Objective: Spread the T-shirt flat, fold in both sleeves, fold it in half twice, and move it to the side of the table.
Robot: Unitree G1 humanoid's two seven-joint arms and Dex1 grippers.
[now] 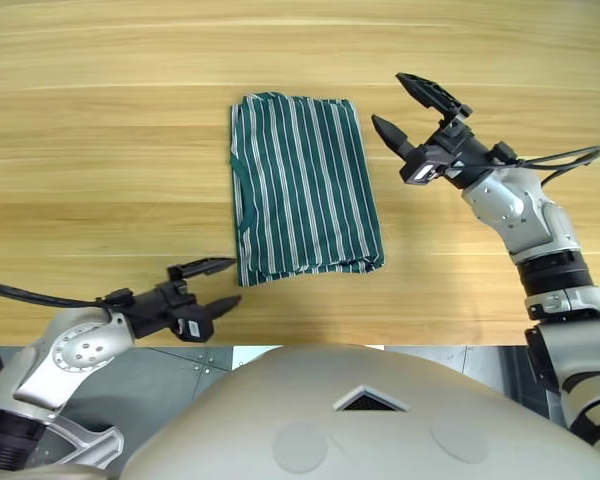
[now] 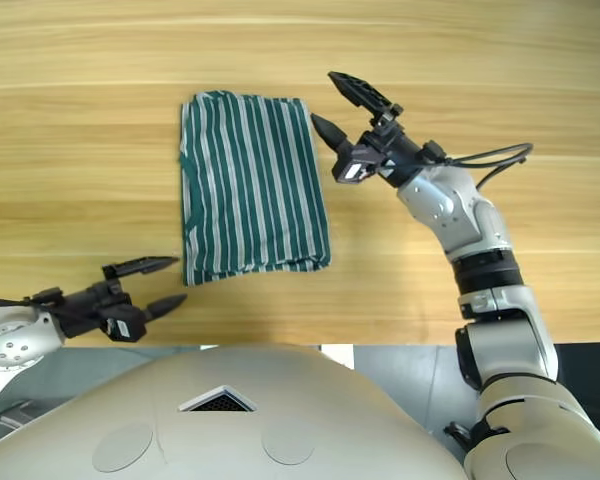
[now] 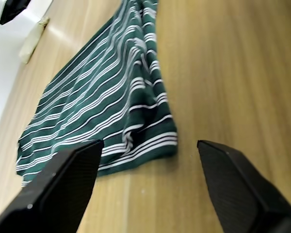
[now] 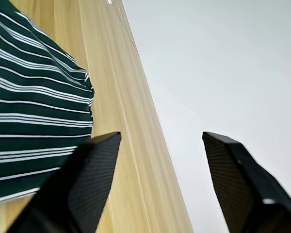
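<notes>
Left hand [image 1: 233, 281], fingers spread, beside folded T-shirt's [image 3: 111, 111] layered near corner

One folded striped T-shirt [image 1: 302, 185] lies on one wooden table [image 1: 100, 150], with two hands beside it.

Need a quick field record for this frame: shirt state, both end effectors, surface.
T-shirt: green with white stripes, folded into a narrow rectangle, lying flat
Surface: wooden table
Left end effector: open, by the shirt's near left corner, holding nothing
Right end effector: open, beside the shirt's far right corner, holding nothing
Task stage: sleeves look folded in; shirt not yet at the table's side
</notes>
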